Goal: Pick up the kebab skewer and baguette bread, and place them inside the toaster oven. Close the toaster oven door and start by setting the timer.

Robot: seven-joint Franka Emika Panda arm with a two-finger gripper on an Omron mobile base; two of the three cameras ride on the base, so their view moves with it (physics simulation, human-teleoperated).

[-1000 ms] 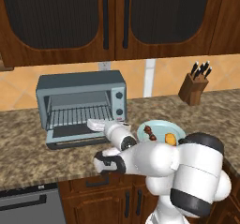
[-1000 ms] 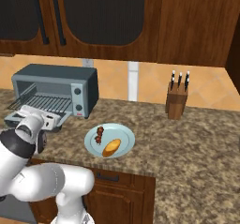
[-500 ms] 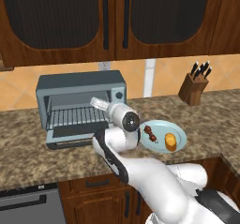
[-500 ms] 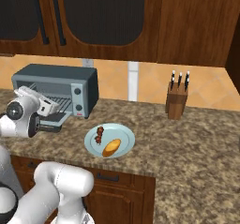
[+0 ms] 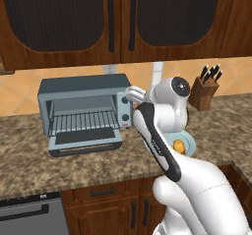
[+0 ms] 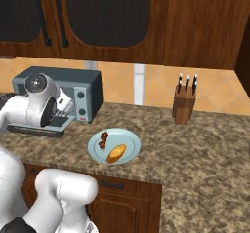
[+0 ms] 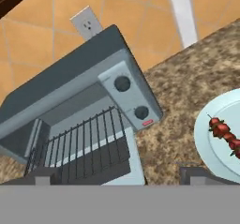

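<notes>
- While the gripper [image 7: 115, 180] is hovering with fingers spread and empty, the toaster oven [image 7: 89, 110] is sitting ahead, its toaster oven door [image 5: 86, 139] hanging open.
- Beside the hand, the kebab skewer [image 7: 226, 135] and baguette bread [image 6: 116, 153] are lying on the plate [image 6: 131, 140].

**White arm, dark joints**

The arm [image 5: 197, 190] is glossy white, built of fat rounded segments that swell toward the base. A dark band with a thin pale line runs along the link [image 5: 156, 143] behind the hand. Just behind the gripper [image 5: 133, 94], the wrist ends in a round grey cap [image 5: 179, 86] with a dark centre. The same cap [image 6: 36, 84] looks like a metallic disc from the other side.
</notes>
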